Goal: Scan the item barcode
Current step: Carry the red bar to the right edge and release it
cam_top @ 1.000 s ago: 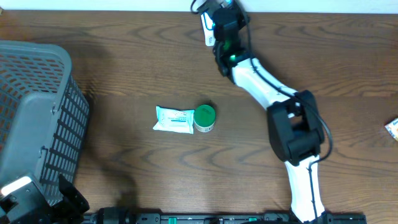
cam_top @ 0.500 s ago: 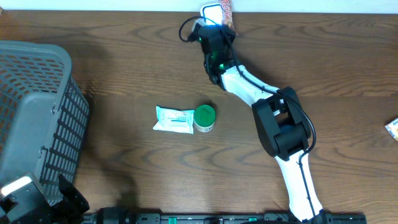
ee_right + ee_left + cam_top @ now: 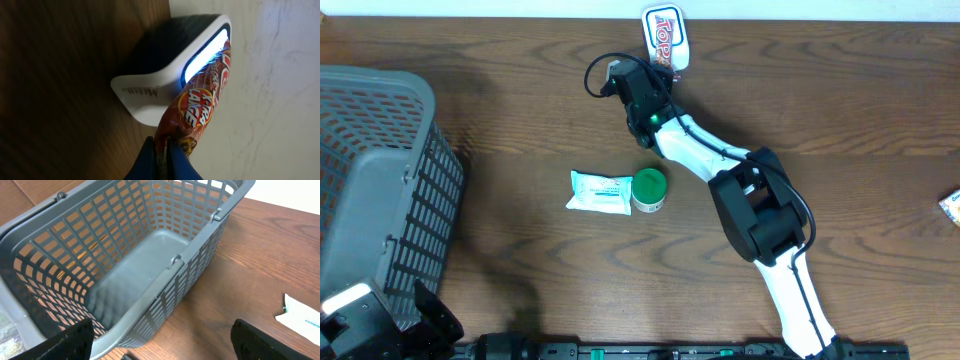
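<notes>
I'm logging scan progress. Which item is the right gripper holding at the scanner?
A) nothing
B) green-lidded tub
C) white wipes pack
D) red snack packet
D: the right gripper is shut on the red snack packet, held right at the lit window of the scanner.

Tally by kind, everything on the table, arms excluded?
packets: 3 (red snack packet, white pack, edge packet)
green-lidded tub: 1
basket: 1
scanner: 1
Total: 6
</notes>
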You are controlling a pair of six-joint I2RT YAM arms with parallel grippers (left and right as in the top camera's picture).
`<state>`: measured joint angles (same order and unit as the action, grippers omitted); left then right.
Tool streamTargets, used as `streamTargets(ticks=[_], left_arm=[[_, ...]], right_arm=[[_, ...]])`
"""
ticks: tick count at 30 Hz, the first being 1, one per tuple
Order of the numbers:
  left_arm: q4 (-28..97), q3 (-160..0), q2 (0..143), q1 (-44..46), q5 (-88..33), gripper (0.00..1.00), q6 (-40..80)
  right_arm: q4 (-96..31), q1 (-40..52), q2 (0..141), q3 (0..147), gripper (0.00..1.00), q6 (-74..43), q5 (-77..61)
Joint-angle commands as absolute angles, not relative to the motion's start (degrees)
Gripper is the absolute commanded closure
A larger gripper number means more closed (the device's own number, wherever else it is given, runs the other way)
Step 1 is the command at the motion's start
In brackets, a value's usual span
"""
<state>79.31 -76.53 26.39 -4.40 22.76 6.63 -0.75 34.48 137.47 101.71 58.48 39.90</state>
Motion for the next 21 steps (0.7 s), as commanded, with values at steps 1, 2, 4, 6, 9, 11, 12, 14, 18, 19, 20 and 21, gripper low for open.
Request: streamTargets(ticks=[1, 2, 4, 6, 9, 11, 12, 14, 18, 19, 20, 21], left_arm=[[79.3, -76.7, 26.0, -4.6, 22.9, 0.12, 6.8], [79.3, -76.7, 26.0, -4.6, 22.9, 0.12, 6.8], [79.3, -76.7, 26.0, -4.6, 22.9, 0.12, 6.7], [79.3, -76.7, 26.0, -4.6, 22.9, 0.12, 6.8], [79.3, -76.7, 26.0, -4.6, 22.9, 0.12, 6.8], [79.3, -76.7, 26.0, -4.6, 22.9, 0.12, 6.8], [79.3, -76.7, 26.0, -4.6, 22.9, 0.12, 6.8], [79.3, -76.7, 26.0, -4.6, 22.9, 0.12, 6.7], [79.3, -76.7, 26.0, -4.6, 22.9, 0.12, 6.8], [79.3, -76.7, 26.0, -4.6, 22.9, 0.12, 6.8], [79.3, -76.7, 26.0, -4.6, 22.9, 0.12, 6.8], [79.3, -76.7, 26.0, -4.6, 22.9, 0.12, 6.7]], right_arm=[[-0.6, 34.7, 137.6, 102.6, 0.99, 58.8, 41.8], [-0.7, 34.7, 137.5, 102.6, 0.99, 58.8, 42.6], [-0.7, 34.5, 136.0, 102.6, 0.99, 58.8, 43.5], [-1.5, 34.1, 133.5, 102.6, 0.99, 58.8, 45.0], [-6.5, 32.0, 127.6, 102.6, 0.99, 55.8, 47.2], [-12.6, 29.6, 123.1, 102.6, 0.99, 50.4, 48.1], [-16.0, 28.3, 121.1, 102.6, 0.99, 48.0, 48.2], [-25.0, 24.2, 116.3, 102.6, 0.99, 41.0, 48.1], [-34.0, 15.9, 111.0, 102.6, 0.99, 31.9, 46.7], [-35.6, 12.2, 109.8, 102.6, 0.99, 29.6, 46.6], [-36.6, 9.8, 109.3, 102.6, 0.99, 28.3, 46.6], [-37.8, 7.0, 108.9, 102.6, 0.99, 26.9, 46.5]])
